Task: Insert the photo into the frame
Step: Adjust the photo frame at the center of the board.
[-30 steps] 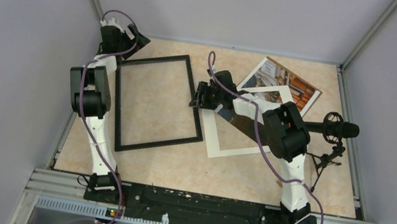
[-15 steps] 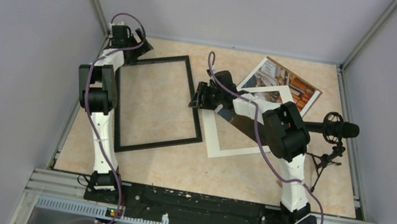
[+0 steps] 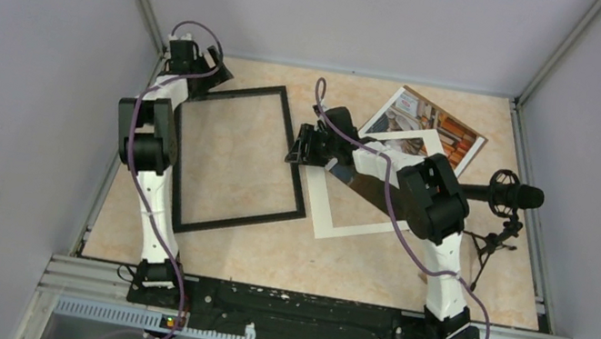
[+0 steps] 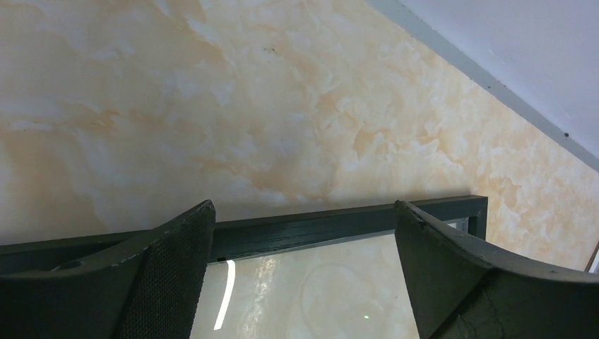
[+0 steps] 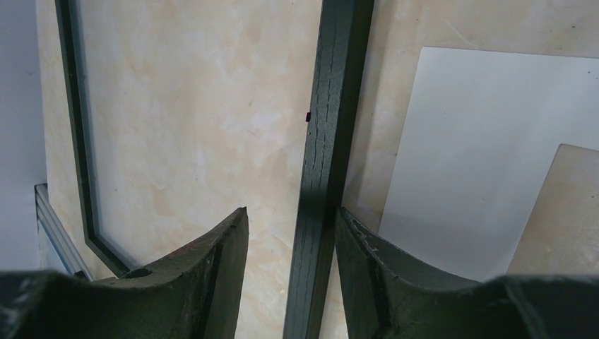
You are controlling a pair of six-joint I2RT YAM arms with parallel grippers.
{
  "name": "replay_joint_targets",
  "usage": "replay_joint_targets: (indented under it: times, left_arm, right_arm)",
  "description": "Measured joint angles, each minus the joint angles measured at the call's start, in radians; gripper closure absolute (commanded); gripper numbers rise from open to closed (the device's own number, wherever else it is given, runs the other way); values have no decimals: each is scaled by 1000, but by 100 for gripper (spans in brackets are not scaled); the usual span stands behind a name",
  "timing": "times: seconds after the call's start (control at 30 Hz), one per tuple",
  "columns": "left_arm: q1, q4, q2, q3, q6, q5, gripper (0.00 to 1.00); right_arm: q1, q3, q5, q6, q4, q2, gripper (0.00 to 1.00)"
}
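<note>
Black-bordered frame (image 3: pixel 240 219) lies flat on the table (image 3: pixel 264 256), left of centre. Right tool (image 5: pixel 291 212) straddles its right bar, fingers spread. Left tool (image 4: pixel 304 206) gapes wide above its far bar. Photo (image 3: pixel 437 128) lies far right, partly under a white mat (image 3: pixel 343 223).

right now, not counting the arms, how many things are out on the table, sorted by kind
black picture frame: 1
white mat: 1
photo print: 1
microphone on a stand: 1
total: 4
</note>
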Motion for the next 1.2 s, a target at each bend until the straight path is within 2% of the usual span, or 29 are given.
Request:
replay_joint_targets:
  times: [0.57,1.1,1.2]
  left_arm:
    - [-8,-13,-22,-19,42,30,2]
    - [-1,11,-103,-143,42,26,2]
    - [2,13,-119,-163,42,26,2]
  right_arm:
    - [0,0,-19,8,15,7,53]
    - [0,0,-29,9,24,10,53]
    - [-2,0,-29,9,24,11,59]
